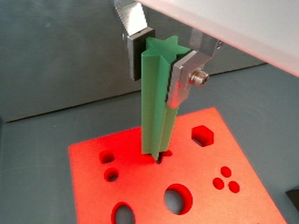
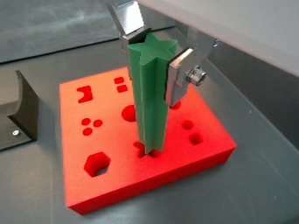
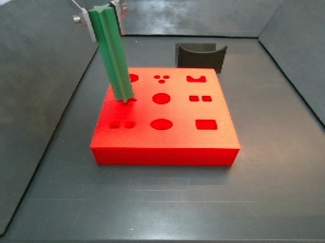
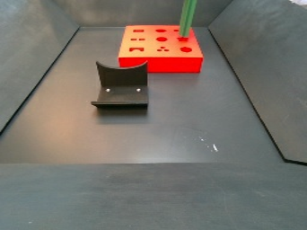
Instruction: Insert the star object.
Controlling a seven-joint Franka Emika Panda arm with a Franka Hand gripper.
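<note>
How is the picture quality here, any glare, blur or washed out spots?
In both wrist views the red block looks oversaturated and the gripper holding the rod is soft, its upper body blown out white; in a side view faint glare streaks the floor; in a side view the block is sharp.

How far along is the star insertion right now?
Done: the gripper holds the star object by its top, above the red block. In hand: its lower tip sits at a star-shaped hole. Left: push it down and release.
</note>
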